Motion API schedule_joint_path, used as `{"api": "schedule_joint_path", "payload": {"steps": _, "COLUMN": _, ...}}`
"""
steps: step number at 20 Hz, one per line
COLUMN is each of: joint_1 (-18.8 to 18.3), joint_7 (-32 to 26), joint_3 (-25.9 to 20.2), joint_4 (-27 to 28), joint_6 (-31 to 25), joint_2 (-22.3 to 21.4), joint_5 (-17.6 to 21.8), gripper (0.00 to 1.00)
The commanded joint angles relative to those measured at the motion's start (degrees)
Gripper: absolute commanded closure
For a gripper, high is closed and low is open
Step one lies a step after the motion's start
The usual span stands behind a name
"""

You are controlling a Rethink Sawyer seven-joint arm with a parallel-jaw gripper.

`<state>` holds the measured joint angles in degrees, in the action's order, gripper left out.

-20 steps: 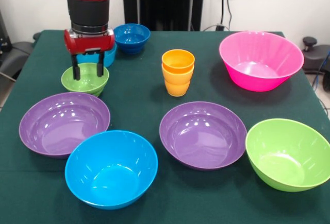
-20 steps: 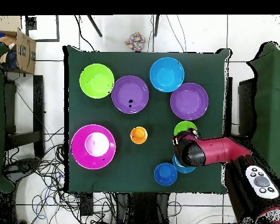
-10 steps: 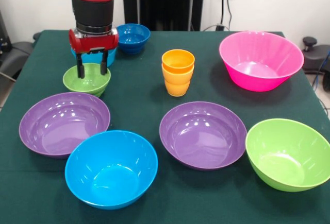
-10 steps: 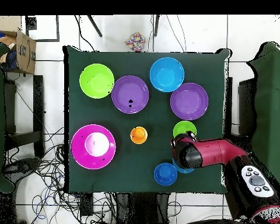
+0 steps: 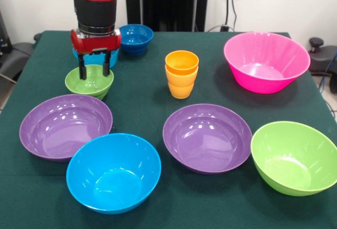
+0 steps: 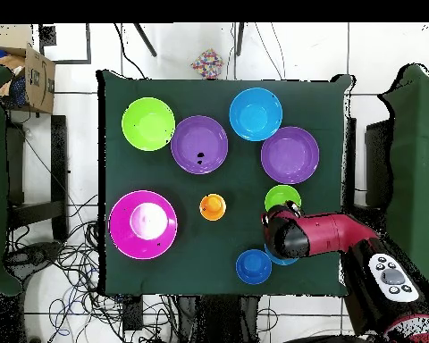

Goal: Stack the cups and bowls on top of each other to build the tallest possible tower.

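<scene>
Two nested cups [image 5: 181, 73], yellow-orange in orange, stand mid-table; they also show in the overhead view [image 6: 213, 207]. The small green bowl [image 5: 89, 82] sits at the left [image 6: 282, 197]. My gripper [image 5: 93, 71] is open, with its fingertips [image 5: 82, 72] down at the green bowl's far rim and nothing gripped. The light blue bowl [image 5: 98, 58] is right behind the gripper, mostly hidden by it. The dark blue bowl [image 5: 135, 38] is at the back. In the overhead view the arm [image 6: 318, 234] covers the gripper.
Large bowls ring the front: two purple [image 5: 66, 126] [image 5: 207, 137], blue [image 5: 113, 172] and green, with pink [image 5: 266, 60] at the back right. A cardboard box [image 6: 26, 76] stands off the table.
The gripper has shifted a little to the right and toward the far side, over the green bowl's far rim. The bowl has nudged slightly right. Almost no motion in the last half second.
</scene>
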<state>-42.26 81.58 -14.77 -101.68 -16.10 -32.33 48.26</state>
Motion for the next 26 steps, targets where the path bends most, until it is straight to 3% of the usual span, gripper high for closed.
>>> {"api": "schedule_joint_path", "payload": {"steps": 1, "joint_1": 2.6, "joint_7": 4.5, "joint_3": -1.1, "joint_4": -2.7, "joint_6": 3.0, "joint_2": 2.7, "joint_5": 1.9, "gripper": 0.0}}
{"api": "schedule_joint_path", "payload": {"steps": 11, "joint_1": 1.7, "joint_7": 2.1, "joint_3": -3.8, "joint_4": -5.1, "joint_6": -1.4, "joint_2": -2.0, "joint_5": -1.0, "gripper": 0.0}}
{"api": "schedule_joint_path", "payload": {"steps": 26, "joint_1": 4.1, "joint_7": 4.8, "joint_3": -3.3, "joint_4": -4.3, "joint_6": 1.4, "joint_2": 0.1, "joint_5": -0.7, "gripper": 0.0}}
